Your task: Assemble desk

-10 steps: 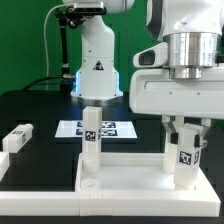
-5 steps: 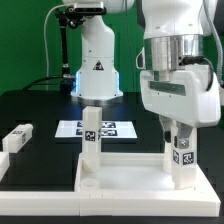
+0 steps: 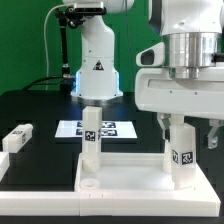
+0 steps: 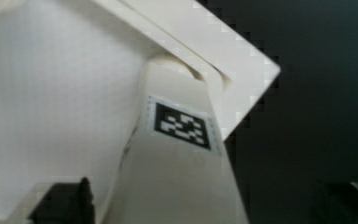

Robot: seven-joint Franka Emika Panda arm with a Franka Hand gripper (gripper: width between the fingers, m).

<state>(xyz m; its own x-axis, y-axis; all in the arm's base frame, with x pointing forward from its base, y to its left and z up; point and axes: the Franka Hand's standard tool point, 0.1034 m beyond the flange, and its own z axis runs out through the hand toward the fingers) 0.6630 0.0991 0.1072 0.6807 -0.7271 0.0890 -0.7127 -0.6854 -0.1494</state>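
On the black table point(image 3: 30, 110), the white desk top point(image 3: 130, 180) lies flat with its raised rim up, and everything else sits around it. Three white legs stand upright on it, two of them showing a small black-and-white tag: one leg point(image 3: 91, 135) at the corner toward the exterior view's left, the other two point(image 3: 181, 152) at the corners toward the exterior view's right. Straight above the nearer of those two legs hangs the gripper point(image 3: 184, 128), its fingers point(image 3: 166, 128) spread open on either side of the leg's upper end and not gripping it. Beyond the desk top lies the marker board point(image 3: 110, 128), and off its left end a loose leg point(image 3: 17, 138) lies on the table.
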